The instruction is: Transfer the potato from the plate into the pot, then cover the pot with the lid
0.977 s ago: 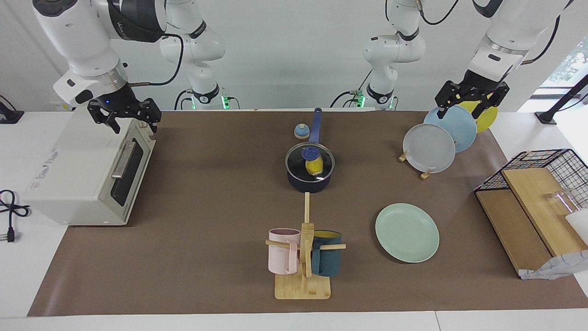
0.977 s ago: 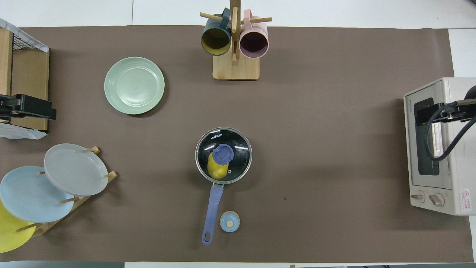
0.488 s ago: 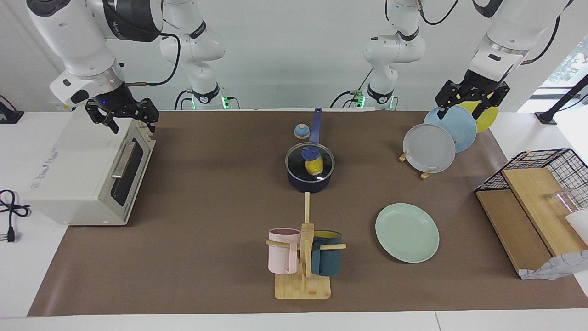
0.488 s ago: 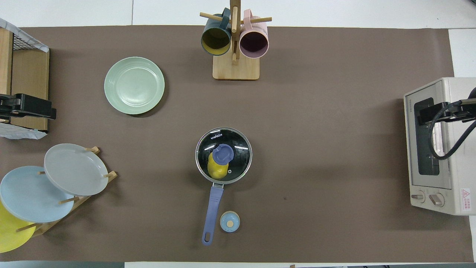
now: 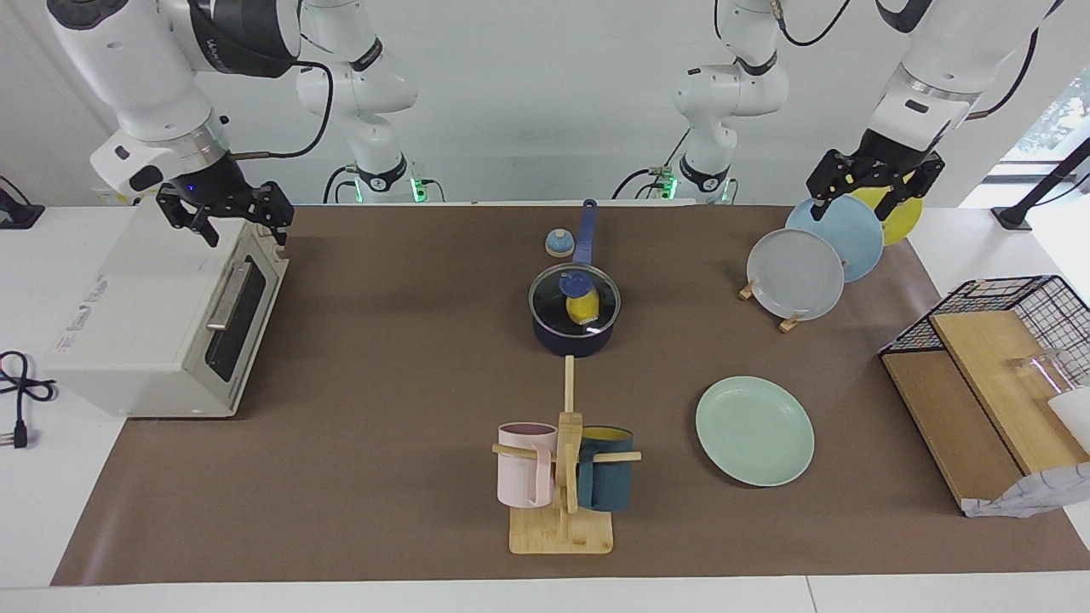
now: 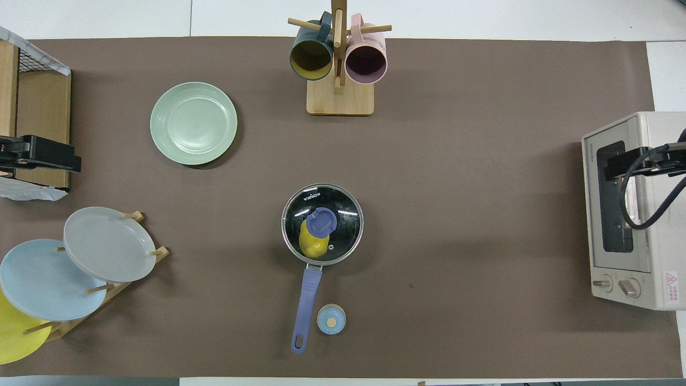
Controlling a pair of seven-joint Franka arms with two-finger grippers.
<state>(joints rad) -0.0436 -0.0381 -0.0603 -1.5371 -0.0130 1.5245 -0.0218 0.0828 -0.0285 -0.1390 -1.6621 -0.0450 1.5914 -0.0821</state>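
Glass lid (image 5: 575, 299) sits on the pot (image 5: 573, 335), potato (image 5: 582, 308) inside — plate (image 5: 754, 431) bare. Both tools released, gripping nothing: right gripper (image 5: 228, 215) over the toaster oven (image 5: 162, 319), left gripper (image 5: 870, 182) over the table's opposite end. Best step — hold clear of the pot.

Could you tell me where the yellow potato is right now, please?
The small yellow potato sits inside the dark navy pot mid-table, under the clear glass lid.

Laboratory mock kitchen: two white robot arms (image 5: 153, 77) mounted at a brown-covered table (image 5: 383, 340) bearing a white toaster oven (image 5: 162, 323) and a wooden mug stand (image 5: 562, 528).
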